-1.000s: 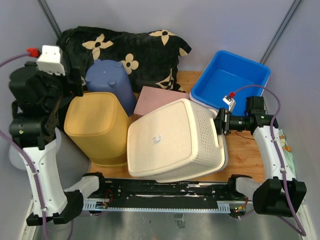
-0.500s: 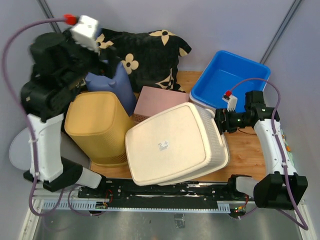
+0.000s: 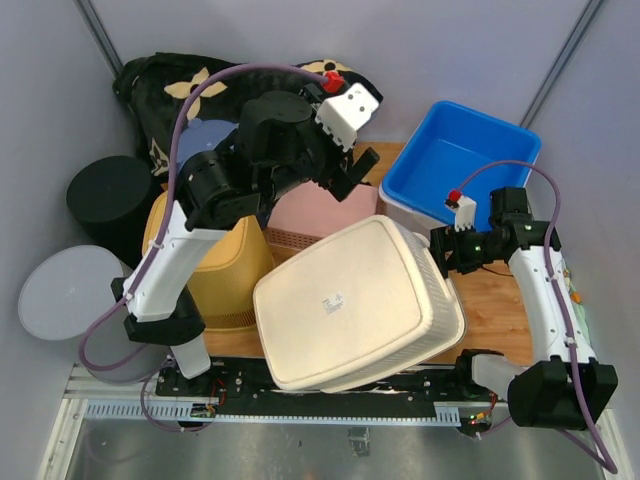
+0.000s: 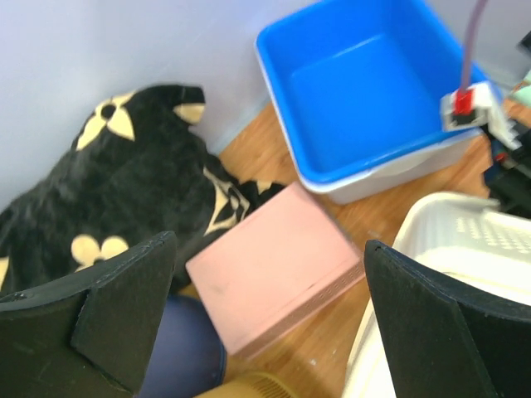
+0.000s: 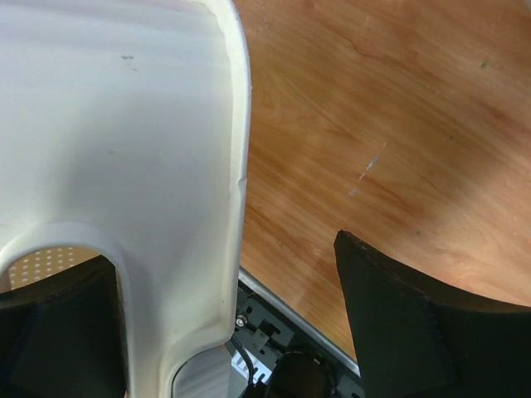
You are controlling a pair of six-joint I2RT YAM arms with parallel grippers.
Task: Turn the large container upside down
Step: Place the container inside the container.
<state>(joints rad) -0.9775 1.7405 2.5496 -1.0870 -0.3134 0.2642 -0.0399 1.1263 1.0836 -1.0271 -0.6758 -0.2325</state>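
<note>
The large cream container (image 3: 345, 300) lies at the front centre with its flat base facing up, tilted toward the front left. Its perforated wall also shows in the left wrist view (image 4: 465, 240). My right gripper (image 3: 440, 252) is at its right rim. In the right wrist view the cream rim (image 5: 124, 124) with its handle hole lies between the jaws, against the left finger and well apart from the right finger; the right gripper (image 5: 220, 257) is open. My left gripper (image 3: 348, 178) hangs open and empty above the pink box (image 4: 274, 265).
A blue tub (image 3: 460, 160) stands at the back right. The pink box (image 3: 315, 210), a yellow basket (image 3: 215, 270) and a purple bin (image 3: 200, 140) crowd the back left of the container. A black flowered cushion (image 3: 170, 80), a black cylinder (image 3: 110, 195) and a grey cylinder (image 3: 60, 300) are on the left.
The container has tipped over further, its base now facing up. My left arm has swung from the far left to above the pink box. My right gripper has moved slightly lower.
</note>
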